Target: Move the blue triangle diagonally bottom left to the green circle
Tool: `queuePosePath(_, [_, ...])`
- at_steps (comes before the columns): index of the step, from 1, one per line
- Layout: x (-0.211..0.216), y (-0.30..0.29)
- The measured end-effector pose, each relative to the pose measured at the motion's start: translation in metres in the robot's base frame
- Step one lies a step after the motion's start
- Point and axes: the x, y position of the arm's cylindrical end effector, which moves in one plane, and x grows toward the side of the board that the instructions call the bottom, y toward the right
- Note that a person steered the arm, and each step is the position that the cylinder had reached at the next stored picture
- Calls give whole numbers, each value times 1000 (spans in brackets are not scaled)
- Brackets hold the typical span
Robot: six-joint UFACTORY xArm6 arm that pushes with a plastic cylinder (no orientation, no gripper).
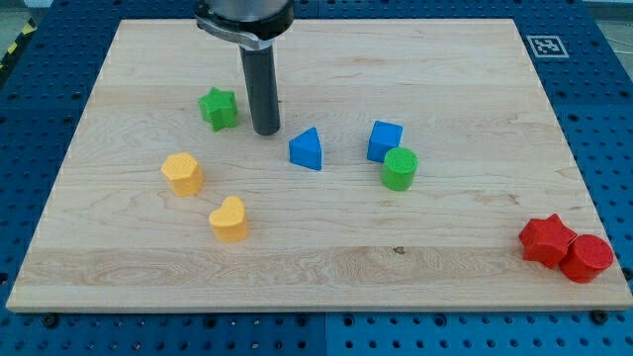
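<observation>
No fingers here, just my tip (265,132), holding nothing, upper-left of the blue triangle (307,149). Probably best pushing down-right, stopping lower-left of the green circle (400,168).

blue triangle (307,149) sits mid-board, well to the view's left of the green circle (400,168).

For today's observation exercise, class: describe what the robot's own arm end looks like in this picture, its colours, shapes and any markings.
Only the arm's end shows: a straight, smooth, dark grey cylindrical rod hanging from a wider, glossy black round collar at the view's top. My tip is blunt and flat. No cables, labels or markings are visible on it.
</observation>
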Motion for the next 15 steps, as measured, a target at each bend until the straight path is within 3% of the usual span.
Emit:
queuePosePath(7, [21, 70])
queuePosePath(11, [89, 92])
queuePosePath(15, [32, 23])
